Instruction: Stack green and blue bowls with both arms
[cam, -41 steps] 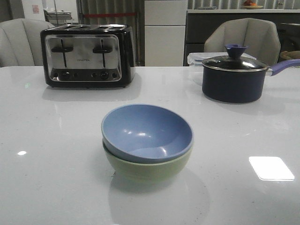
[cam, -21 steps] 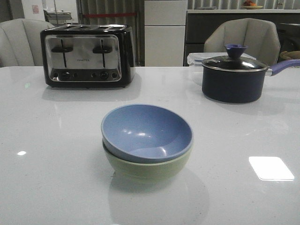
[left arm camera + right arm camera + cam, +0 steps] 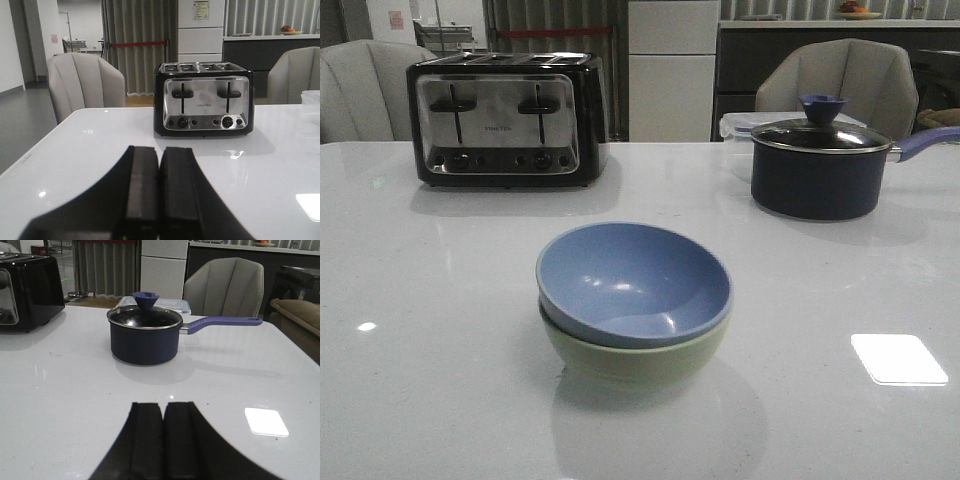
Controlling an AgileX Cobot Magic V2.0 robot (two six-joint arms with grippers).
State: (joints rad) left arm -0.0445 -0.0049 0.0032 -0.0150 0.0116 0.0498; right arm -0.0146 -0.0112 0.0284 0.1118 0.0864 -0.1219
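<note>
Two matte round bowls sit nested mid-table (image 3: 410, 380): the blue bowl (image 3: 633, 282) rests slightly tilted inside the green bowl (image 3: 630, 358). Neither wrist view shows the stack, so the nearer arm cannot be judged. Left claw (image 3: 159, 192) and right claw (image 3: 163, 440) are clenched, empty.

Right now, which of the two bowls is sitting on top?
The blue bowl is on top, nested inside the green bowl, whose pale rim and outer wall show beneath it on the table.
</note>
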